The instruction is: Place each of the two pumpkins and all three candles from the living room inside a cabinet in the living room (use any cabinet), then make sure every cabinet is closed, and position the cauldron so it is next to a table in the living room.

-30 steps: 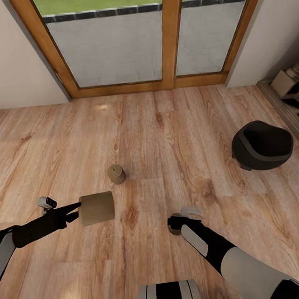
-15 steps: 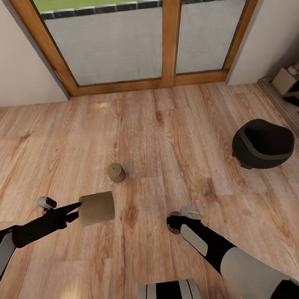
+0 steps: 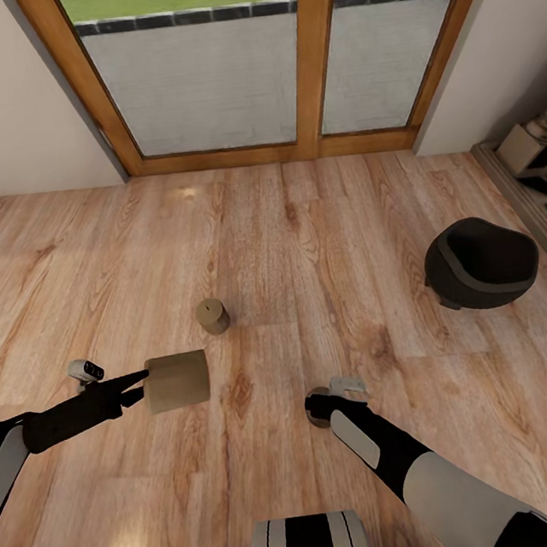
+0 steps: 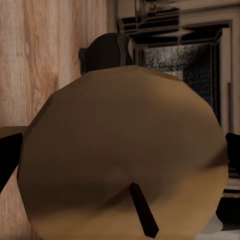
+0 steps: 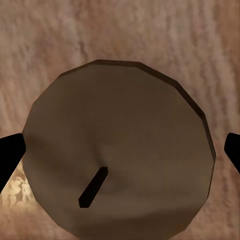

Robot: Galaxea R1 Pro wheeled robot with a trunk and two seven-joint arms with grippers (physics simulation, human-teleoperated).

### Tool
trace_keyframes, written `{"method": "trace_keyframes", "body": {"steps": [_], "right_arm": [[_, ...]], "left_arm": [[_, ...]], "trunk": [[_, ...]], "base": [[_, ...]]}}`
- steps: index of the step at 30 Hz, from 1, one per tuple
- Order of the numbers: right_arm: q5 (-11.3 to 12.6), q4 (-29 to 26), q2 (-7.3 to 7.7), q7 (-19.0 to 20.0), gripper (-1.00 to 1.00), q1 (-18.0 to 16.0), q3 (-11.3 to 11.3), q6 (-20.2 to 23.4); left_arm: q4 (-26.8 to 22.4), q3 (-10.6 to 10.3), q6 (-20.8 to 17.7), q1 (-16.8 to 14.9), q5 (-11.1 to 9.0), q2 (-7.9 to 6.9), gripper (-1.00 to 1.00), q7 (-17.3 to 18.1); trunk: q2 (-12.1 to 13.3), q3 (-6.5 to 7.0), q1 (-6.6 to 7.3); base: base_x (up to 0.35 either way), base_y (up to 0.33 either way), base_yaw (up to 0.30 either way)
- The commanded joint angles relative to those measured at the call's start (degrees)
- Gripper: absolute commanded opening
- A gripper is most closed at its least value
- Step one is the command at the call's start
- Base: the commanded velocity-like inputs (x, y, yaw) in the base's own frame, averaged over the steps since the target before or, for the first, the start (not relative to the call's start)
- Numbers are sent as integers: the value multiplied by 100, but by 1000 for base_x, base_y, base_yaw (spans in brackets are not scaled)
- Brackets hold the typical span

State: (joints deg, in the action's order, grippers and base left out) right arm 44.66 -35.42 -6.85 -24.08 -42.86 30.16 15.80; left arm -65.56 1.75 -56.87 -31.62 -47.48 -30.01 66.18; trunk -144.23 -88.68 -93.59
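A: Left gripper (image 3: pixel 148 382) status?

B: Arm out sideways above the wood floor (image 3: pixel 301 218). It has one candle (image 3: pixel 177 381) lying on its side, held off the floor. In the left wrist view that candle's (image 4: pixel 122 155) wick end faces the camera, with a dark fingertip at either edge, so the fingers look closed on it.

A: Right gripper (image 3: pixel 319 407)?

B: Pointing down near the floor, right over a second candle (image 3: pixel 319 416). Only a brown sliver of it shows past the wrist from the head camera. In the right wrist view the candle (image 5: pixel 120 150) sits between two black fingertips (image 5: pixel 10 157), which are at its sides. Can't tell whether they're actually touching it or still a bit open.

A: Third candle?

B: The third one (image 3: pixel 213 317) stands upright on the floor, ahead of the left gripper and apart from both.

A: Cauldron?

B: The cauldron (image 3: pixel 479 264) is on the floor off to the right, upright, well away from the candles. It's close to a fireplace along the right wall.

A: Anything else?

B: Wood-framed glass doors (image 3: pixel 313 52) straight ahead, grass outside.
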Motion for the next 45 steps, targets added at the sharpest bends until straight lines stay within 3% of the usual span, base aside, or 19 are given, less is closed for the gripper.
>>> {"method": "trace_keyframes", "body": {"steps": [1,2,3,34,45], "right_arm": [[-28,361,8,-53,100,-3,16,28],[-28,361,8,-53,100,-3,16,28],[-28,361,8,-53,-100,-3,16,28],[-31,361,8,-44,-100,-3,16,28],[-37,358,14,-44,-100,-3,16,28]], "left_arm": [[-1,0,-34,-2,-15,0,-100,9],[-1,-1,-33,0,-15,2,-100,9],[-1,-2,-33,-1,-15,3,-100,9],[-1,-90,-28,0,-15,2,-100,9],[-1,-105,-26,-1,-5,4,-100,5]], "trunk": [[-1,-4,0],[-1,-4,0],[-1,-4,0],[-1,-4,0],[14,240,28]], "base": [[0,0,0],[0,0,0],[0,0,0],[0,0,0],[0,0,0]]}}
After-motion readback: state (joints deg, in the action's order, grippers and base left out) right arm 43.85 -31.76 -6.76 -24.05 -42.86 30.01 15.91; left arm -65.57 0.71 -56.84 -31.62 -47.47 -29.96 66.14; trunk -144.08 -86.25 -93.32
